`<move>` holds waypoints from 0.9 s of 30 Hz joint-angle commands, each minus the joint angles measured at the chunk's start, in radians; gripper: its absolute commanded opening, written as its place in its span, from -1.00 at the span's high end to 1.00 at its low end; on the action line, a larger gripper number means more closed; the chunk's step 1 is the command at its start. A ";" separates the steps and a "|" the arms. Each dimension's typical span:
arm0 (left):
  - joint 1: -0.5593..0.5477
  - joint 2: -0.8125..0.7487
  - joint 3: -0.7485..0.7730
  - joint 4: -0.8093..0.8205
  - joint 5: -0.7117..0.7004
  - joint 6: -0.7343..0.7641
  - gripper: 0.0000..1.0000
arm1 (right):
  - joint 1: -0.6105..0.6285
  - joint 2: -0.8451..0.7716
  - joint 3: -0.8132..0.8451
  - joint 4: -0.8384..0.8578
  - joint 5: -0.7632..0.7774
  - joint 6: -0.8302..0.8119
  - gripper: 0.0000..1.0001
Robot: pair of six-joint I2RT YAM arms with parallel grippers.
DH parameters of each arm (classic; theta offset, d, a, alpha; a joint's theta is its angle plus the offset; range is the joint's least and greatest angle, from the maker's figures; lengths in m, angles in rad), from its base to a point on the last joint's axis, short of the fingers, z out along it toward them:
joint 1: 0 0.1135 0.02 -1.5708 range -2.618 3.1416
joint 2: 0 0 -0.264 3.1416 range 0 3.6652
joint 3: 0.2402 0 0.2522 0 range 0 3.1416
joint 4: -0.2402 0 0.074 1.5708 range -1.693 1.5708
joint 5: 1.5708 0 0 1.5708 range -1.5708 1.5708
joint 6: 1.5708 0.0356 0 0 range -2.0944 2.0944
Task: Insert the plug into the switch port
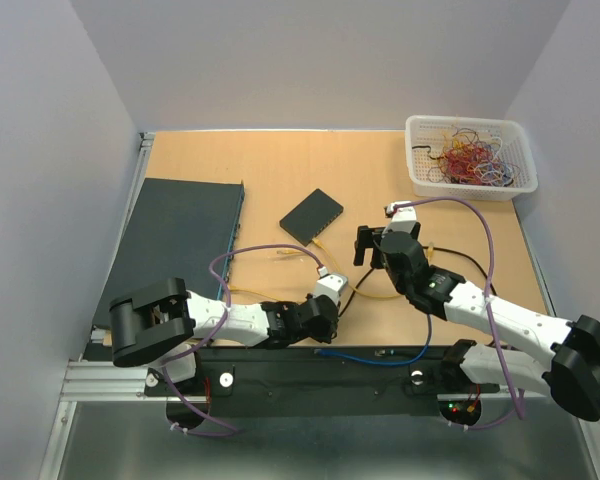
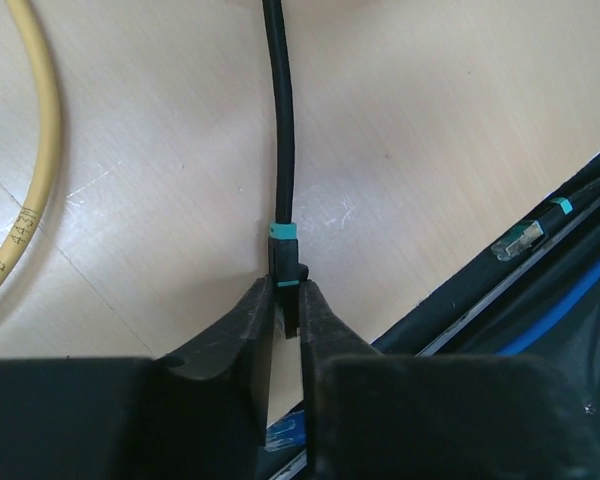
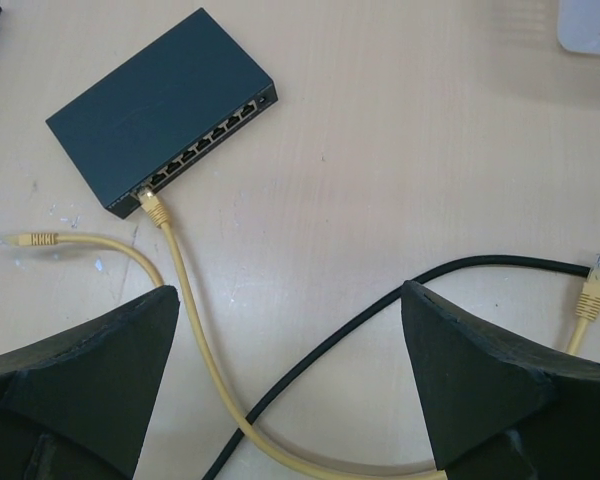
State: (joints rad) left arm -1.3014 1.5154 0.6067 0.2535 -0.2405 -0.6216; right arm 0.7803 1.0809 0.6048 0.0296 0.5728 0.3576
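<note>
The small black switch lies mid-table, and its row of ports shows in the right wrist view. A yellow cable is plugged into the switch's end port. My left gripper is shut on the black plug of a black cable, low over the table; in the top view it is near the front edge. My right gripper is open and empty, hovering over the crossing black and yellow cables, just right of the switch.
A loose yellow plug lies left of the switch, another at the right. A white basket of coloured wires stands back right. A large dark flat box lies left. A black rail with a blue cable runs along the front.
</note>
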 commanded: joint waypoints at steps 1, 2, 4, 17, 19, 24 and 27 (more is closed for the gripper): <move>-0.007 0.017 0.011 -0.066 -0.022 0.022 0.72 | 0.004 -0.026 -0.003 0.023 0.030 -0.008 -0.94; -0.007 0.012 0.010 -0.074 -0.017 0.026 0.79 | 0.004 -0.027 -0.004 0.023 0.026 -0.008 -0.94; -0.007 -0.006 0.016 -0.095 0.000 0.048 1.00 | 0.004 -0.033 -0.002 0.021 0.009 -0.020 -0.94; -0.009 -0.474 0.117 -0.507 0.236 0.051 1.00 | 0.005 -0.243 -0.033 0.165 -0.946 -0.160 -0.87; -0.007 -0.524 0.143 -0.563 0.234 0.045 1.00 | 0.008 -0.274 -0.033 0.194 -1.043 -0.160 -0.87; -0.006 -0.644 0.237 -0.684 0.302 0.029 1.00 | 0.011 -0.256 0.033 0.214 -1.286 -0.151 -0.75; -0.002 -0.664 0.303 -0.752 0.288 0.033 1.00 | 0.036 -0.214 0.070 0.210 -1.358 -0.151 -0.52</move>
State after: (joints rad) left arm -1.3025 0.8738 0.8268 -0.3889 0.0216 -0.5869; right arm 0.7876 0.8326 0.6113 0.1867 -0.5770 0.2169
